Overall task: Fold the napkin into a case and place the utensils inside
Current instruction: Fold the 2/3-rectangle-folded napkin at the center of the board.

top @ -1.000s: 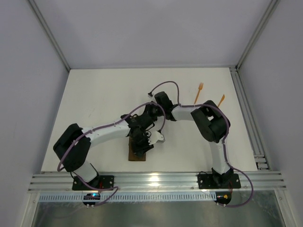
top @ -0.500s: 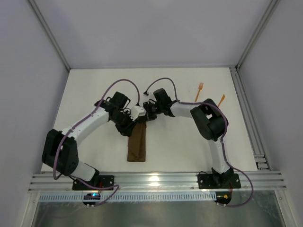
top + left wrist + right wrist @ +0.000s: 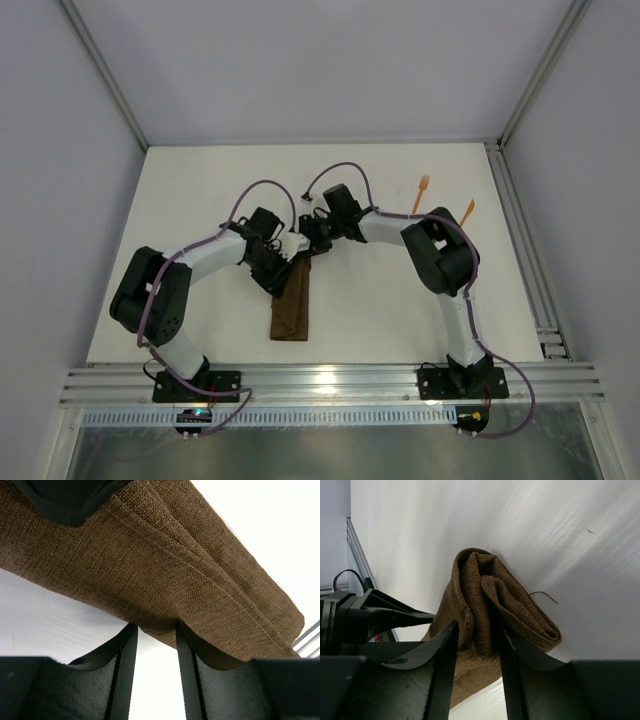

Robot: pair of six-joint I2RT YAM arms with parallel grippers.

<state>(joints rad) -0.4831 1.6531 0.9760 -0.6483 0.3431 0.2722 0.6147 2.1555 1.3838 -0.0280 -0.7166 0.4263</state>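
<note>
Danger of unfolding the case [image 3: 292, 305]. Lies near middle of worktop [image 3: 200, 200], both narrow claws partly open around it: left claw [image 3: 155, 630] on side edge, right claw [image 3: 476, 630] on folded layers. Could open if pulled unevenly. With the utensils [image 3: 422, 192] well apart, far right.

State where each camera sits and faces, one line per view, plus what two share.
Top external: above, behind the bases, looking down on table, napkin, left arm, right arm.
Left wrist: low beside the napkin's long edge; left jaws straddle it.
Right wrist: facing the napkin's folded end; right jaws flank it.
Shared: both wrist views show napkin between jaws.
</note>
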